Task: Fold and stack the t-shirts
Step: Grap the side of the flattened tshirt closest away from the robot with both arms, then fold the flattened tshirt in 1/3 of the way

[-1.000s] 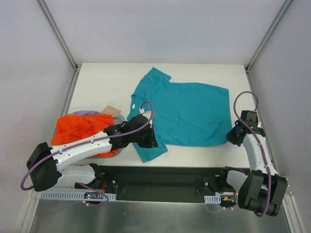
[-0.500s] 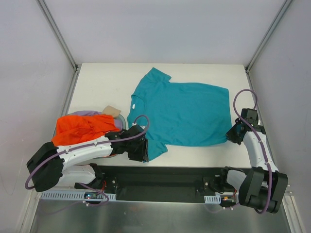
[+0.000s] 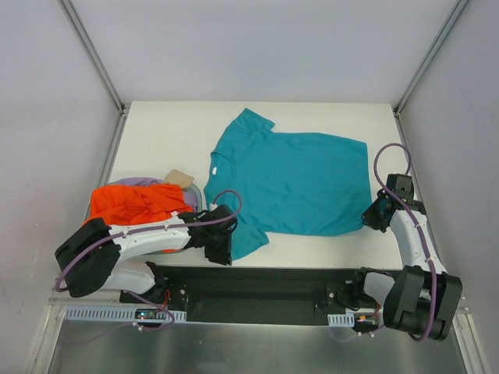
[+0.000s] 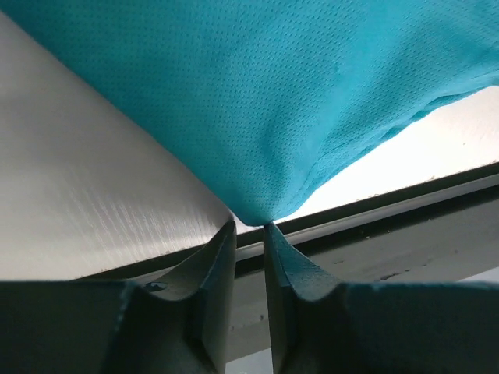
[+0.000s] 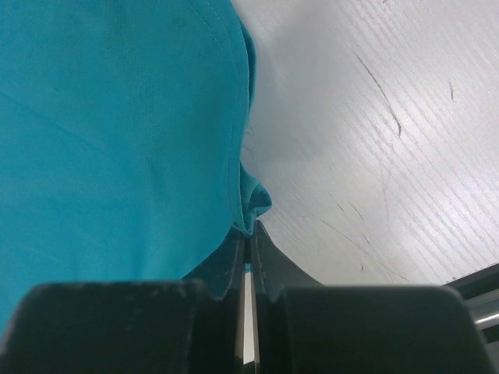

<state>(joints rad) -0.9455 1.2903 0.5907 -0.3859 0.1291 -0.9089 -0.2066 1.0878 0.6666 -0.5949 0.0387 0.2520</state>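
Left wrist view first: your left jaws stand nearly together, their fingertips (image 4: 221,238) closing on a point of the teal t-shirt (image 4: 257,93) just above the worktop (image 4: 70,195). Your right jaws are clenched tight on a small pucker of the same shirt's hem.

From above, you hold that shirt at one place, the right arm (image 3: 409,226) at its near right corner; the left arm is just closing at its near sleeve. The rest of it lies spread flat across the middle of the worktop.

You have three t-shirts in all. Besides the one teal, there is one orange t-shirt (image 3: 129,202) bunched at the left edge and one lavender t-shirt (image 3: 136,181) showing from under it. One tan card piece (image 3: 179,177) lies just beside that heap.

The worktop is white and matte. Pale grey walls (image 3: 257,47) close it in on three sides, with metal posts (image 3: 93,54) in the two far corners.
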